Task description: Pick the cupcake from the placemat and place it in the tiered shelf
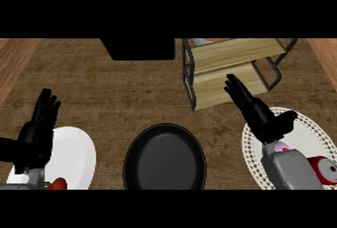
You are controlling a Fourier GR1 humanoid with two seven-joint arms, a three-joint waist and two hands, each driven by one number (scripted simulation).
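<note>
Grey forearms come in from the lower edge, nearest the viewer, and the right hand (262, 116) stands over the white lace-edged oval placemat (304, 133) with its fingers straight and pressed together, pointing up toward the shelf, the thumb sticking out to the side; it pinches nothing. Under it all spreads the brown wooden counter top (112, 89). Next in size, the pale wooden tiered shelf with a black wire frame (230, 67) stands at the upper right, its two boards slanting, just beyond the right fingertips. A black round pan or plate (164, 158) lies at the middle bottom, and a white round plate (74, 153) lies to its left with a small red item (59, 183) at its lower rim. The left hand (36, 131) rests open beside that white plate, fingers up and together, well apart from the placemat. A red and white round thing (324, 168) sits on the placemat at the right edge. Smallest of all, the pink-topped cupcake (281, 147) shows only as a sliver on the placemat, just below the right palm at the wrist, mostly hidden by it. So the cupcake lies behind the right fingers, toward the robot, while the shelf lies ahead of them; I judge the right hand, much the nearer, must draw back and down before it can close round the cupcake.
</note>
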